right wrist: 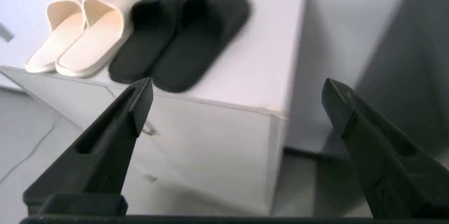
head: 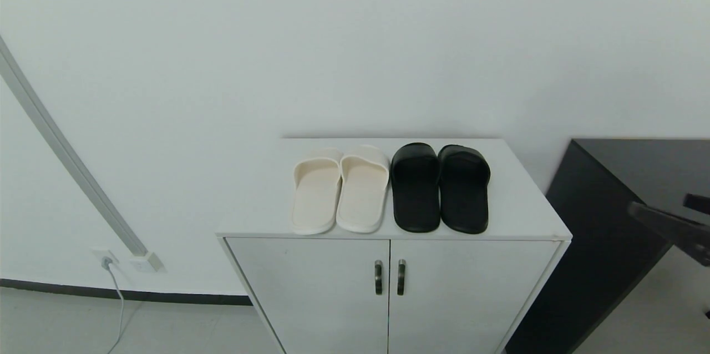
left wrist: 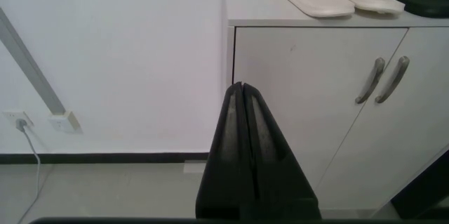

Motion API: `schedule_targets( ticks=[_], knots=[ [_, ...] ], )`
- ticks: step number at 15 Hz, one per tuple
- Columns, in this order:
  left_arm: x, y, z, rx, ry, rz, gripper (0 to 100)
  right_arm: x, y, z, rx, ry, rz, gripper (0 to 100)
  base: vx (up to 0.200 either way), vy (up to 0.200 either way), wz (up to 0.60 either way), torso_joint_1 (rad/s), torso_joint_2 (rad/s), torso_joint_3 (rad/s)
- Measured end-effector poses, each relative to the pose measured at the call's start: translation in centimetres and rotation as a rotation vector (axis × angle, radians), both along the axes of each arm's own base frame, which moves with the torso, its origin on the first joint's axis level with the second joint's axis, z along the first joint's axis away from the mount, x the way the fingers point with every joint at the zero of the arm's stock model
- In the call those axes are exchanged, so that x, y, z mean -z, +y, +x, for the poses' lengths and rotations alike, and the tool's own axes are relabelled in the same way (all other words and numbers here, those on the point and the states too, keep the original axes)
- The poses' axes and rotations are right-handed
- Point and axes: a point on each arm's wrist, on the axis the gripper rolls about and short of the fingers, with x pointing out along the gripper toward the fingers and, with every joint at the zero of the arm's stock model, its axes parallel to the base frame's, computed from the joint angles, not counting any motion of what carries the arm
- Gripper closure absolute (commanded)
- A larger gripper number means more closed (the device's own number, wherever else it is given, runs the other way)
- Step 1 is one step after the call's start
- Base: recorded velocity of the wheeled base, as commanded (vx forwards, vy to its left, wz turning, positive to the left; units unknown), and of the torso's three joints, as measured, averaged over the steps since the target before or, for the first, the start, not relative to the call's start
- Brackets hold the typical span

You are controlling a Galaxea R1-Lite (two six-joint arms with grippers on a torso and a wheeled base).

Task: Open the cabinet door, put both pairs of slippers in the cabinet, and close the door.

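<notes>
- While the left gripper [left wrist: 243, 87] points toward the left edge of the white cabinet [left wrist: 316, 112], its two dark fingers are pressed flat together and hold nothing.
- Right gripper [right wrist: 236, 90] faces the cabinet's right front corner, its pointed fingers spread wide apart, nothing between them.
- Both smooth cabinet doors are shut, with thin curved metal handles [head: 378, 277] side by side.
- Cream slippers [head: 339, 190] and black slippers [head: 441, 187] lie in a row on the cabinet's flat top, toes toward the wall.
</notes>
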Motion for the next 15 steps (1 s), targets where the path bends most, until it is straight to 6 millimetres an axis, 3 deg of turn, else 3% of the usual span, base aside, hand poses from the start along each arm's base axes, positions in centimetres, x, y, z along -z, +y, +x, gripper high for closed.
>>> schedule_targets(
  ticks=[3,7,11,15],
  knots=[
    [0.0,0.0,0.0,0.0,0.0,0.0,100,-1.0,6.1,4.3,-0.019,0.042,0.021,0,0.0,0.0,0.0,0.0,0.0,0.0],
    [0.0,0.0,0.0,0.001,0.001,0.0,100,-1.4,12.4,9.6,0.073,0.048,0.043,0,0.0,0.0,0.0,0.0,0.0,0.0],
    [0.0,0.0,0.0,0.001,0.001,0.0,100,1.1,16.3,13.7,0.21,0.077,0.025,0,0.0,0.0,0.0,0.0,0.0,0.0],
    [0.0,0.0,0.0,0.0,0.001,-0.001,100,2.9,18.5,16.3,0.258,0.061,0.031,0,0.0,0.0,0.0,0.0,0.0,0.0]
  ],
)
